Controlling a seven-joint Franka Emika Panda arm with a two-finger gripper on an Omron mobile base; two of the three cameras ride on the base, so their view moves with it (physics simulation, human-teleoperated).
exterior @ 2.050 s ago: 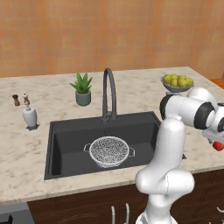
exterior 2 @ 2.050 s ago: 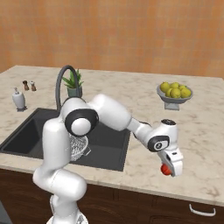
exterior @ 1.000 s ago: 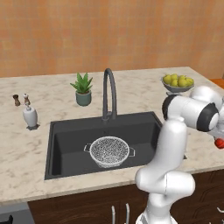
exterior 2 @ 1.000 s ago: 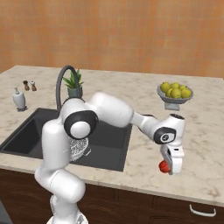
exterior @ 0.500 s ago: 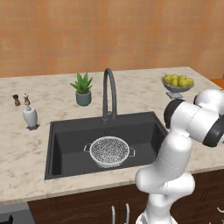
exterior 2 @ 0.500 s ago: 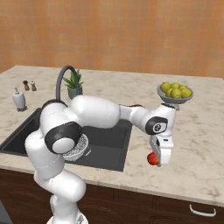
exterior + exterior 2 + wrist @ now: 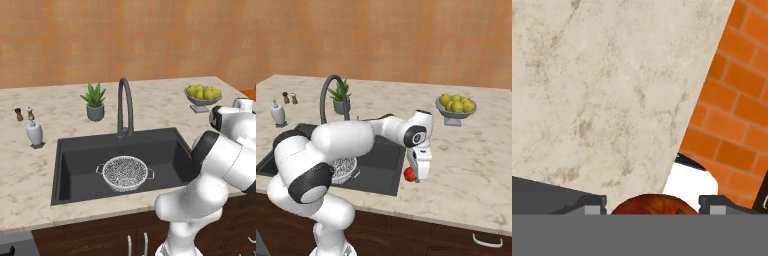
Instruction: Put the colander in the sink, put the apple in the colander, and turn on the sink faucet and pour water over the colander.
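Observation:
The red apple hangs just above the counter's front, beside the sink's right edge, with my gripper shut on it and pointing down. In the hand view the apple sits between the two fingertips. The colander, a silvery mesh bowl, rests upright in the middle of the dark sink. From the right base view the colander is partly hidden behind my arm. The dark gooseneck faucet stands behind the basin, and no water runs from it.
A grey bowl of yellow-green fruits stands at the back right of the counter. A potted plant is left of the faucet, with a soap dispenser and small shakers further left. Orange brick lies beyond the counter edge.
The arm has swung the held apple left along the counter's front, from beyond the right side towards the sink's right edge. The colander has not moved.

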